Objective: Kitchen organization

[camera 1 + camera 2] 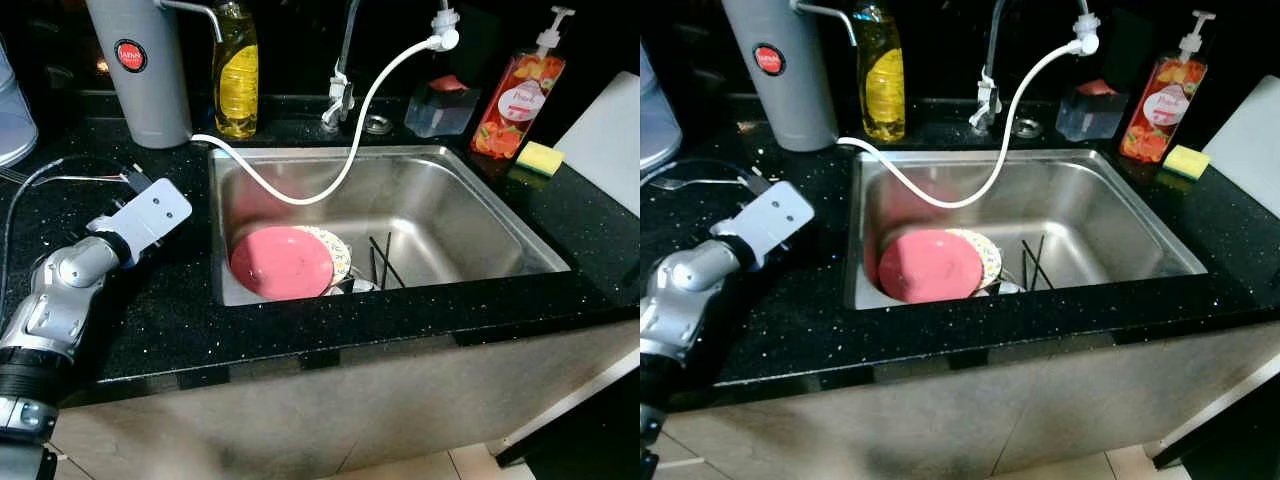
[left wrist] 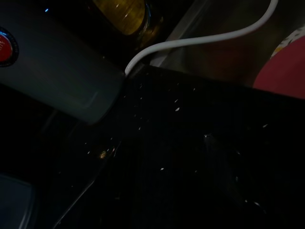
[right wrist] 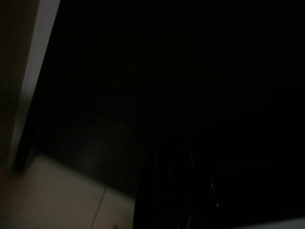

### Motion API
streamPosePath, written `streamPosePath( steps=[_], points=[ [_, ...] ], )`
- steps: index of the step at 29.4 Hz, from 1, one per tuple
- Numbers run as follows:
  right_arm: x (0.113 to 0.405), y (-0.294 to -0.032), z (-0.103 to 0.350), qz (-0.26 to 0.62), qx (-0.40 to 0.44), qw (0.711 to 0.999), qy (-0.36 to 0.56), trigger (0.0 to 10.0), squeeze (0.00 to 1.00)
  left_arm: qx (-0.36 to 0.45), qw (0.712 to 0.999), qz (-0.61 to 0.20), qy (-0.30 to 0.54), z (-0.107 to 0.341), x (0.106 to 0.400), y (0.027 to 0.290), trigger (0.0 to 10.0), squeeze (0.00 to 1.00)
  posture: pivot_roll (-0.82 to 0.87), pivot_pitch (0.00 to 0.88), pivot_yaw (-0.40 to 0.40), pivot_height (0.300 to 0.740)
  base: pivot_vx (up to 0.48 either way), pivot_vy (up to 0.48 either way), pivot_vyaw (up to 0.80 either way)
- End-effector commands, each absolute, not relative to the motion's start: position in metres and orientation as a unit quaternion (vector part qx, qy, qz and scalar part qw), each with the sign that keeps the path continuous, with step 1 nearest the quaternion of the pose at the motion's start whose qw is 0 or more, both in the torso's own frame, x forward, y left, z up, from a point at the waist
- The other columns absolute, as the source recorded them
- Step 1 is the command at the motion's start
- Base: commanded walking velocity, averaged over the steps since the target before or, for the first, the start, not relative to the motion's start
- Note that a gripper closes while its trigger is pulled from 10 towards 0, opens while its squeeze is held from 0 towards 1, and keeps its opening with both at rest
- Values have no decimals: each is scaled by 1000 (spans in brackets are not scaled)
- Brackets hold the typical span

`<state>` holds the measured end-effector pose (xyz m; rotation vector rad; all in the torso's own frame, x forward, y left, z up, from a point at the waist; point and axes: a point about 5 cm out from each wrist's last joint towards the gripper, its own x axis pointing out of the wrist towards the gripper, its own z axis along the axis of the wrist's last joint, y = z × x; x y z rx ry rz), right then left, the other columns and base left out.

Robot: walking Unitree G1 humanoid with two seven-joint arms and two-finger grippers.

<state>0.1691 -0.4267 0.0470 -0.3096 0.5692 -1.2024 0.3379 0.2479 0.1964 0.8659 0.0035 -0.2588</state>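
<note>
A pink plate point(image 1: 282, 262) leans in the front left corner of the steel sink point(image 1: 470, 215), partly covering a patterned plate point(image 1: 340, 250). Thin black chopsticks point(image 1: 385, 262) lie on the sink floor beside them. My left gripper point(image 1: 165, 205) hovers over the black counter point(image 1: 160, 310) just left of the sink, at the end of the bent silver arm. In the left wrist view the pink plate point(image 2: 281, 71) and the white hose point(image 2: 190, 40) show beyond dark counter. The right wrist view is very dark, with only a pale floor strip.
A white hose point(image 1: 340, 175) droops from the tap into the sink. Along the back stand a grey canister point(image 1: 140, 70), a yellow bottle point(image 1: 237, 75), a clear box point(image 1: 440, 105) and an orange pump bottle point(image 1: 515, 100). A yellow sponge point(image 1: 540, 157) and a white board point(image 1: 610, 140) sit right.
</note>
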Motion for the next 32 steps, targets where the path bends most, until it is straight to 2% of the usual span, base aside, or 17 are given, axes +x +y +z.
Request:
streamPosePath(
  steps=[1, 4, 5, 6, 7, 8, 9, 10, 12, 14, 15, 18, 21, 26, 28, 29, 32],
  points=[
    [166, -418, 33, -531, -135, 782, 296, 10000, 0, 418, 899, -127, 26, 186, 336, 251, 10000, 0, 149, 0, -63, 740, 0, 0, 0],
    [165, -402, 14, -493, -134, 792, 335, 10000, 0, 418, 899, -126, 26, 186, 336, 251, 10000, 0, 149, 0, -63, 740, 0, 0, 0],
    [167, -376, -13, -399, -123, 815, 401, 10000, 0, 418, 899, -126, 27, 186, 336, 251, 10000, 0, 146, 0, -61, 740, 0, 0, 0],
    [167, -366, -21, -362, -118, 822, 424, 10000, 0, 418, 899, -126, 27, 186, 336, 251, 10000, 0, 146, 0, -61, 740, 0, 0, 0],
    [167, -366, -21, -362, -118, 822, 424, 10000, 0, 418, 899, -126, 27, 186, 336, 251, 10000, 0, 146, 0, -61, 740, 0, 0, 0],
    [167, -347, -35, -305, -112, 831, 452, 10000, 0, 418, 899, -126, 27, 186, 337, 251, 10000, 0, 147, 0, -62, 740, 0, 0, 0],
    [167, -347, -35, -305, -112, 831, 452, 10000, 0, 418, 899, -126, 27, 186, 337, 251, 10000, 0, 147, 0, -62, 740, 0, 0, 0],
    [166, -333, -44, -249, -112, 837, 475, 10000, 0, 418, 899, -126, 27, 186, 337, 251, 10000, 0, 148, 0, -63, 740, 0, 0, 0],
    [164, -319, -54, -200, -115, 837, 496, 10000, 0, 418, 899, -126, 27, 186, 337, 251, 10000, 0, 148, 0, -66, 740, 0, 0, 0],
    [160, -292, -68, -109, -120, 835, 526, 10000, 0, 418, 899, -125, 27, 186, 337, 251, 10000, 0, 149, 0, -67, 740, 0, 0, 0],
    [160, -292, -68, -109, -120, 835, 526, 10000, 0, 418, 899, -125, 27, 186, 337, 251, 10000, 0, 149, 0, -67, 740, 0, 0, 0],
    [153, -264, -82, -31, -131, 820, 556, 10000, 0, 418, 899, -125, 27, 186, 338, 250, 10000, 0, 144, 0, -79, 740, 0, 0, 0],
    [149, -254, -86, -3, -140, 814, 564, 10000, 0, 418, 899, -125, 27, 186, 338, 250, 10000, 0, 144, 0, -85, 740, 0, 0, 0],
    [139, -222, -97, 67, -121, 799, 585, 10000, 0, 418, 899, -125, 27, 186, 340, 248, 10000, 0, 156, 0, -125, 740, 0, 0, 0],
    [138, -217, -99, 82, -133, 795, 586, 10000, 0, 418, 899, -125, 28, 186, 341, 248, 10000, 0, 158, 0, -129, 740, 0, 0, 0],
    [140, -207, -100, 133, -196, 781, 577, 10000, 0, 416, 900, -125, 28, 185, 341, 248, 10000, 0, 166, 0, -138, 740, 0, 0, 0],
    [144, -199, -100, 163, -225, 776, 566, 10000, 0, 415, 902, -119, 29, 185, 341, 249, 10000, 0, 176, 0, -141, 740, 0, 0, 0]
  ],
)
